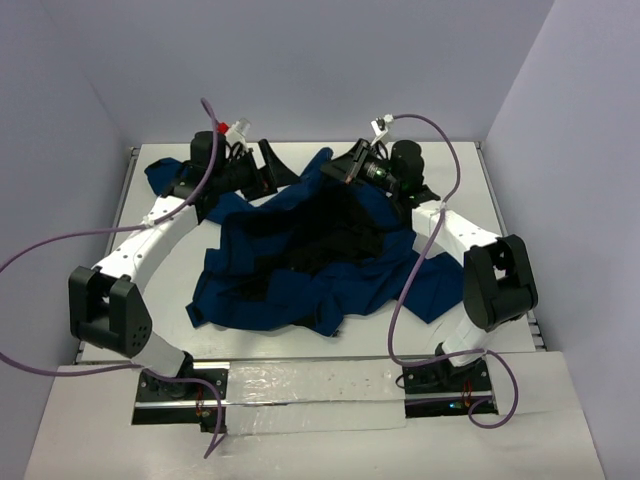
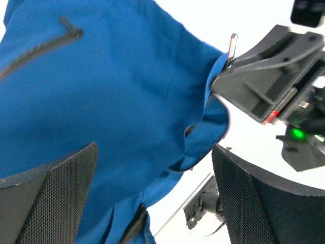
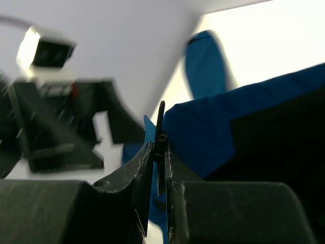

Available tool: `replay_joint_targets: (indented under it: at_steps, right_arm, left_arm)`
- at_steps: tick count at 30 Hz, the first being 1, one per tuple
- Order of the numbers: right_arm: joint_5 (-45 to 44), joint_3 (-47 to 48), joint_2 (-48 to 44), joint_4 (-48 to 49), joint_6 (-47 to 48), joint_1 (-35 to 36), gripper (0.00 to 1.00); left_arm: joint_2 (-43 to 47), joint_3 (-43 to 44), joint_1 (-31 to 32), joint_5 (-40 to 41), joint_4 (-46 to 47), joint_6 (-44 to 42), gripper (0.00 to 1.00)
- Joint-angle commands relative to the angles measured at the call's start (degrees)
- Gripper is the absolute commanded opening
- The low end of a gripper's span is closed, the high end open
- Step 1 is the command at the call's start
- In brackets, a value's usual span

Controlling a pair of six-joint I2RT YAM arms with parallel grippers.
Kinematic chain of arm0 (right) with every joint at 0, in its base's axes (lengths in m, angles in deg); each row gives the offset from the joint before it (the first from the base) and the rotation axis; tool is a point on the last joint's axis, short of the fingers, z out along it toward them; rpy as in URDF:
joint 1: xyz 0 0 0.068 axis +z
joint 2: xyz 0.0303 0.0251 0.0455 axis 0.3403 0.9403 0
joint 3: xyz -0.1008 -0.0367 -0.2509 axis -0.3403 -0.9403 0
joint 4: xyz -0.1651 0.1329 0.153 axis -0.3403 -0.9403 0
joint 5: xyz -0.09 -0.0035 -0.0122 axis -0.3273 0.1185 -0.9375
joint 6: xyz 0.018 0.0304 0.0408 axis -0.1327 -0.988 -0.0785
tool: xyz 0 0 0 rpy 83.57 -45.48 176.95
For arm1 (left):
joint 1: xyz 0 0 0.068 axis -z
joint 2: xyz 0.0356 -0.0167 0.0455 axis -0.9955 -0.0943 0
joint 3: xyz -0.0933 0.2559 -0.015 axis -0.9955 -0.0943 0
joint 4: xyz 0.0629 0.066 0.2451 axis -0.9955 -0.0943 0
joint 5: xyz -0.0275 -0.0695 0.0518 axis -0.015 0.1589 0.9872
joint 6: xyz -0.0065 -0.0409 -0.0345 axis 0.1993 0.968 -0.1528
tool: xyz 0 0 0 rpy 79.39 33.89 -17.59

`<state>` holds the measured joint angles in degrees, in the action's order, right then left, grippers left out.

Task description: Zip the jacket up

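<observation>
Top external view: jacket heaped on the desk, zipper edge pinched

The jacket (image 1: 300,290) lies crumpled in the middle of the desk (image 1: 465,175), black lining up, one blue end partly hidden behind the left arm (image 1: 150,235). The right pincer (image 3: 158,152) is pressed together on the jacket's zipper edge; the zipper pull (image 3: 161,119) stands out above it. The left pincer (image 2: 155,150) hangs spread wide over blue cloth. In the right wrist view the background is blurred.

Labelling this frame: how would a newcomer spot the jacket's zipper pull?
Find the blue jacket heaped mid-table, then the right gripper at its far edge. The zipper pull is the thin black tab standing up between the shut fingers, amid broad blue cloth.
</observation>
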<state>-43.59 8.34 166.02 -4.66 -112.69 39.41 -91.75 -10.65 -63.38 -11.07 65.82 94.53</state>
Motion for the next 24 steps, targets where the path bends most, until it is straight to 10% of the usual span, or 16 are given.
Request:
replay_joint_targets:
  at_steps: [1,15,24]
  right_arm:
    - [18.32,1.90,-2.88,12.54,-1.65,-1.75,0.00]
    - [26.93,3.61,-1.79,19.21,-7.97,-1.66,0.00]
    - [27.53,4.39,-0.49,20.32,-9.19,-1.50,0.00]
  left_arm:
    - [2.35,-1.49,-0.20,-10.27,15.30,0.45,0.99]
    - [-6.37,-3.07,-0.20,-24.14,45.19,16.91,0.95]
    - [-8.03,-5.01,-0.20,-25.28,54.62,23.96,0.70]
